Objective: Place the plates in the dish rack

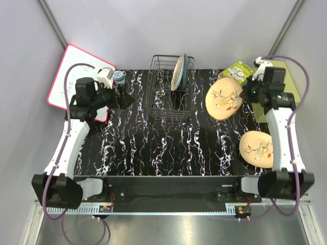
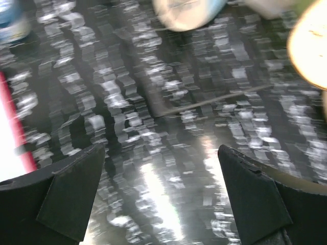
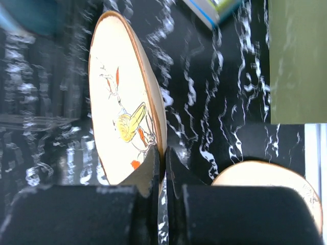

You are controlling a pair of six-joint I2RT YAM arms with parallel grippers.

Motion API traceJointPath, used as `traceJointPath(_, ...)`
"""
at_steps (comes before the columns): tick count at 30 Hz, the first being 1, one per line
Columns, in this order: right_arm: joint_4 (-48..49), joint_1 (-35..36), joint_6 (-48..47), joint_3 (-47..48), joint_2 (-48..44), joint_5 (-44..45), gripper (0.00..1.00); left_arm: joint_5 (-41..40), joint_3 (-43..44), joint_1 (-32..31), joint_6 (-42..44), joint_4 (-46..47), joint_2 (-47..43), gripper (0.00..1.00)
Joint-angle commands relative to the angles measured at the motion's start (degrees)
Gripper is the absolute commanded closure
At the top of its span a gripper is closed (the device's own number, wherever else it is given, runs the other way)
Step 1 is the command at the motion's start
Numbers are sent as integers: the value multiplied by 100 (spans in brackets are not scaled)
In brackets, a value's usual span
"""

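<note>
The dark wire dish rack (image 1: pixel 171 97) stands at the back middle of the table. A beige and light-blue plate (image 1: pixel 179 71) stands upright in it and shows blurred in the left wrist view (image 2: pixel 186 11). My right gripper (image 1: pixel 245 94) (image 3: pixel 164 158) is shut on the rim of an orange-tan plate with a branch drawing (image 1: pixel 224 99) (image 3: pixel 122 102) and holds it tilted above the table, right of the rack. A second orange-tan plate (image 1: pixel 256 148) (image 3: pixel 271 184) lies flat at the right. My left gripper (image 1: pixel 127 99) (image 2: pixel 161 168) is open and empty, left of the rack. The dark blue-grey plate stands upright in the rack too.
A white board with a red border (image 1: pixel 76 76) lies at the back left, with a small blue-lidded jar (image 1: pixel 119 76) beside it. A green box (image 1: pixel 237 70) sits at the back right. An olive-green slab (image 1: pixel 286 81) lies behind the right arm.
</note>
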Motion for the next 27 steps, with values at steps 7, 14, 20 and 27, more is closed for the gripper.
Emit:
traceJointPath(7,203,36,1496,800,-1041,-2398,100,2084,-878,-216,-3709,3023,-72,1)
traceJointPath(14,784,36,2209,1055,-470,-3059,100,2075,-685,-295,-3586,3154,209,1)
traceJointPath(20,1276,229,2657,1380,31,-3437,100,1934,-149,-514,-3051,2926,797,1)
traceJointPath(27,1426,738,2745,1670,461,-3394,100,1741,695,-919,-2698,2688,1492,1)
